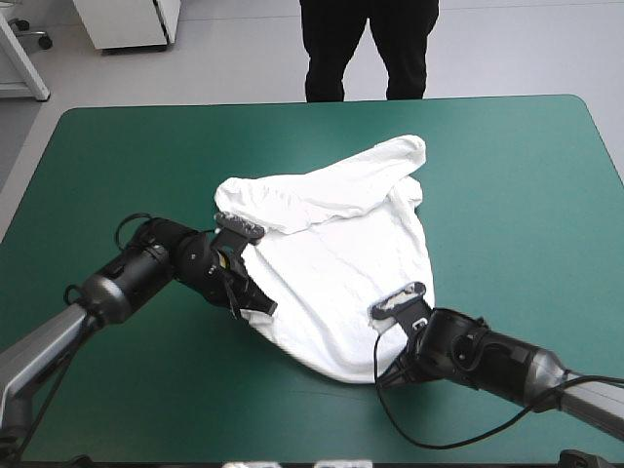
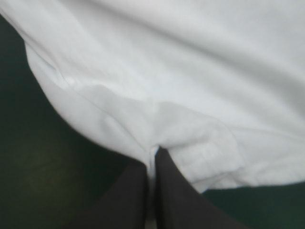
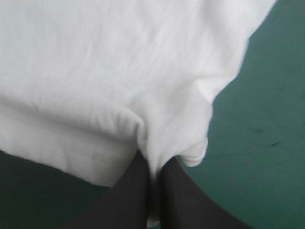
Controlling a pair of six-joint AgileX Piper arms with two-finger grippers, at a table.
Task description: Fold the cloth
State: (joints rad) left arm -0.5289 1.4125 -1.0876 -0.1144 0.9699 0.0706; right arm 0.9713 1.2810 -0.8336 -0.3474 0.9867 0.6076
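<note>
The white short-sleeved cloth T-shirt [image 1: 336,278] is lying in the middle of the table with the teal-green cover [image 1: 517,185]. It is not lying flat. Its far part is bunching up in a thick roll. Its near part is making a round shape that is pointing toward the robot.

The left gripper [image 2: 153,167], with its two black fingers shaped like fins, is pinching the near left edge of the T-shirt. The fingers are pressing together, and a thin bit of white cloth is sitting squeezed between them. The right gripper [image 3: 153,179] is doing the same thing at the near right edge. A small puff of cloth is poking out around its tips. In the high view both arms are reaching low over the table, one at each side of the T-shirt.

I think the robot is doing the grabbing step of a fold, and the fold itself is not made yet. Next, both arms are probably going to need to lift at the same time and at the same height. If one is going faster, the cloth is going to twist. Then they are going to need to carry the near edge over toward the far side and lay it down softly. The bunched far part may be getting in the way, so a gentle pull to smooth it could help first.
</note>
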